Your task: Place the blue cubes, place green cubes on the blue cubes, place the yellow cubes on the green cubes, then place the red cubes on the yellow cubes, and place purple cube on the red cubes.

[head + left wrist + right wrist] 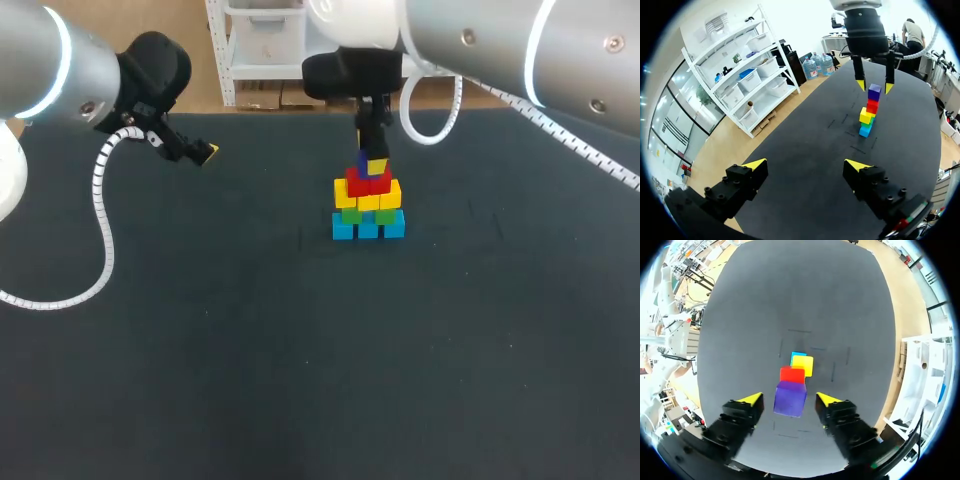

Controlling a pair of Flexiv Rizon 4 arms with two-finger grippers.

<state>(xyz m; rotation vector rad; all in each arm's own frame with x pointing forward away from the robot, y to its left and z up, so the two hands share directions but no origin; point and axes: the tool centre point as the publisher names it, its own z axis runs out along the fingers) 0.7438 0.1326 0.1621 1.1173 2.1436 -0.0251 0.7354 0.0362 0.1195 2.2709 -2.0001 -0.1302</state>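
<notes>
The purple cube (874,93) sits on top of the stack, resting on the red cubes (368,182). Beneath the red ones come the yellow cubes (391,192), then the green cubes (352,213), and at the bottom a row of blue cubes (344,229) on the dark table (300,380). The whole pile stands near the middle of the table, somewhat toward its far edge as seen in the head view.

The right claw (789,399) hangs straight over the pile, pointing down, with its two yellow tips level with the purple cube, one on either side. Both wrist views show a strip of table between each tip and the cube's faces, so the claw is released: it is spread wider than the cube and grips nothing.

The left claw (806,165) is well apart from the pile, above the far left part of the table, and faces the stack from the side. Its fingers are spread wide with only bare table showing between the yellow tips. It holds and touches nothing.
</notes>
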